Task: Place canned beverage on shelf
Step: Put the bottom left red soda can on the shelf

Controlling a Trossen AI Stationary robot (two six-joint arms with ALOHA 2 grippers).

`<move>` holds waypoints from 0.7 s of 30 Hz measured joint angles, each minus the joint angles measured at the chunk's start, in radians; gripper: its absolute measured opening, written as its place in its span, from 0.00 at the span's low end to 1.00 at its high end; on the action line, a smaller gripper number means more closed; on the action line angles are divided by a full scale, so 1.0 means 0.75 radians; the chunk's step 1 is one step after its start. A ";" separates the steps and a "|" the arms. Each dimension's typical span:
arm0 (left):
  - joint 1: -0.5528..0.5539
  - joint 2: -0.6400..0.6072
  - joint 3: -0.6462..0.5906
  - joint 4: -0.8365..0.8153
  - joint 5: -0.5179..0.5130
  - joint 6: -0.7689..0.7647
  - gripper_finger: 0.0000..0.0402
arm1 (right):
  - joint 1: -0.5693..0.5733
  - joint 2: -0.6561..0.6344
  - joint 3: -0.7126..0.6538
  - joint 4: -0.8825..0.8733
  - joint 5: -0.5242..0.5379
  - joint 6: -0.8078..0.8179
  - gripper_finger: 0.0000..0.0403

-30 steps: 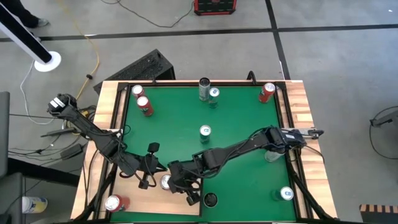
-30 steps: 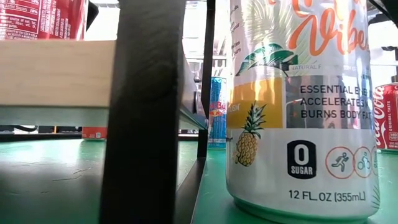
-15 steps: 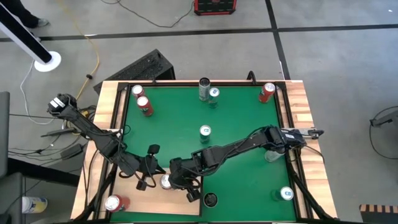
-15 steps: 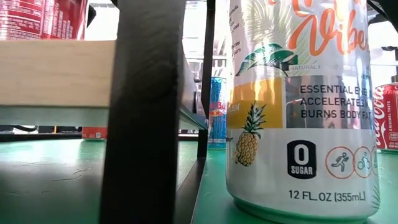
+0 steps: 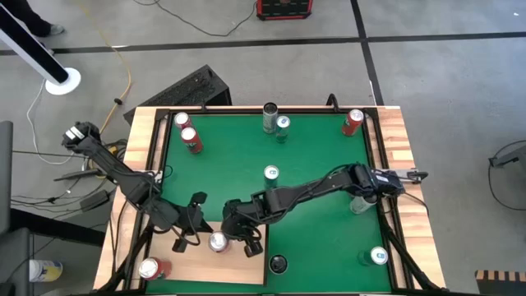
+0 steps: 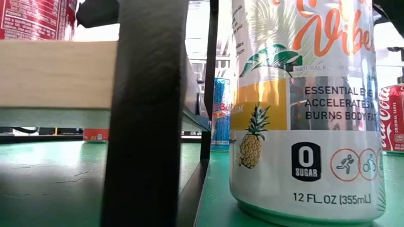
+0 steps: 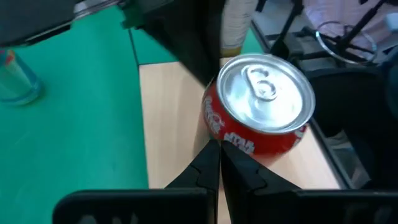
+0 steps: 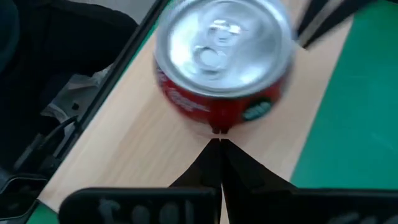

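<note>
A red cola can with a silver top stands upright on the shelf, a pale wooden board raised over the green mat's near left corner. My left gripper is shut, its tips at the can's left side. My right gripper is also shut, its tips at the can's right side. A second red can stands on the shelf's near left corner. In the low view the shelf shows edge-on, with a red can on top. My left gripper's shut fingertips reach the can's red side wall, slanting down from the table's left. Whether they touch it, I cannot tell. My right gripper's shut fingertips meet the can's side wall low down, slanting down from the table's right. The can stands upright on the shelf.
Several cans stand on the green mat: two red at the far left, two at the far middle, a red one far right, one mid-mat. A tall pineapple-print can stands by the shelf's dark leg.
My right gripper has moved toward the table's far edge, staying shut beside the can. The red can stays upright in about the same place on the shelf. A dark gripper part has come into the low view above the shelf.
</note>
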 joint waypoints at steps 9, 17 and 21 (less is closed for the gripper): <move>-0.019 -0.083 0.000 -0.084 -0.098 -0.015 0.00 | -0.002 -0.023 0.000 -0.085 -0.002 0.002 0.06; 0.045 -0.015 0.002 0.001 -0.077 0.100 0.00 | 0.091 -0.043 0.015 -0.066 -0.033 -0.020 0.06; 0.076 0.056 0.002 0.073 -0.032 0.137 0.00 | 0.097 -0.039 0.015 -0.019 -0.032 -0.030 0.06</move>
